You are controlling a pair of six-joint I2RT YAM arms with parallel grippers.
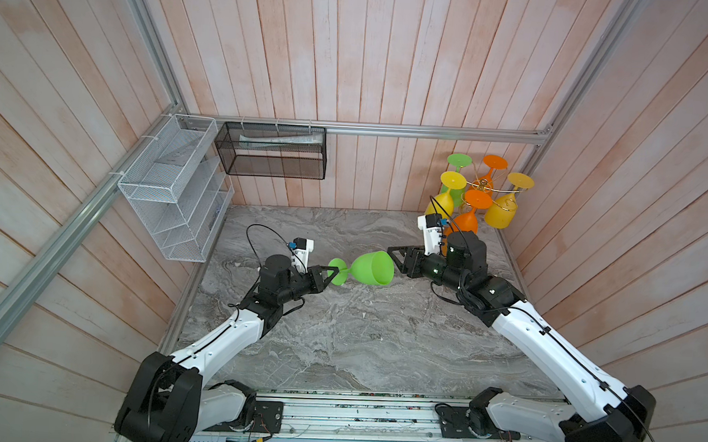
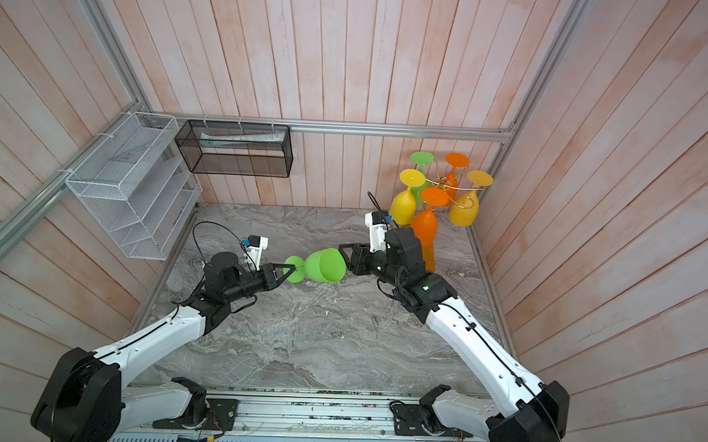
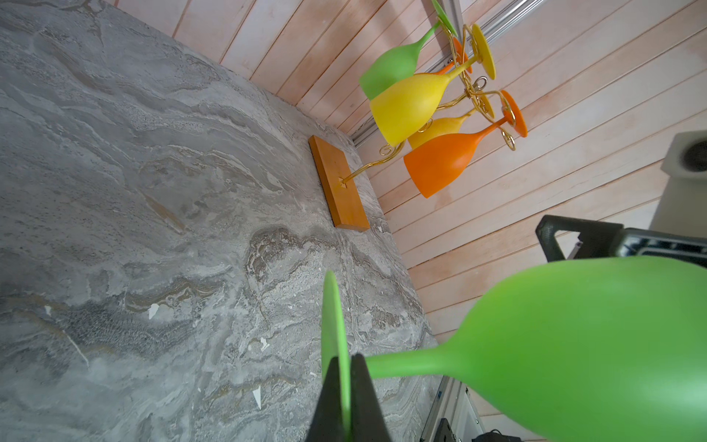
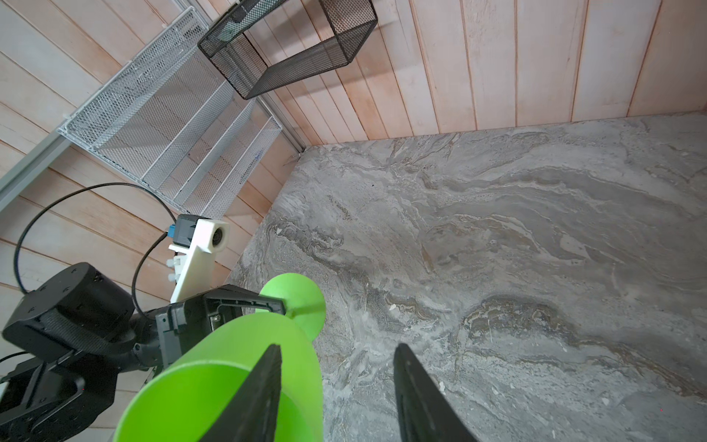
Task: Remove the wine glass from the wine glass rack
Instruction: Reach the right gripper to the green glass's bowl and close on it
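A green wine glass (image 1: 373, 266) (image 2: 325, 264) lies sideways over the middle of the marble table, away from the rack. My left gripper (image 1: 333, 271) (image 3: 346, 367) is shut on the glass's round foot, whose thin disc sits edge-on between the jaws. My right gripper (image 1: 396, 257) (image 4: 337, 346) is open at the bowl's mouth. One of its fingers (image 4: 267, 382) overlaps the rim, and the other is out over the table. The gold wire wine glass rack (image 1: 481, 185) (image 3: 338, 187) stands in the back right corner on its wooden base. Several green, yellow and orange glasses hang from it.
A white wire-mesh basket (image 1: 171, 187) hangs on the left wall. A black mesh basket (image 1: 270, 151) hangs on the back wall. Grey marble tabletop (image 1: 359, 334) stretches in front of both arms. Plank walls close in on three sides.
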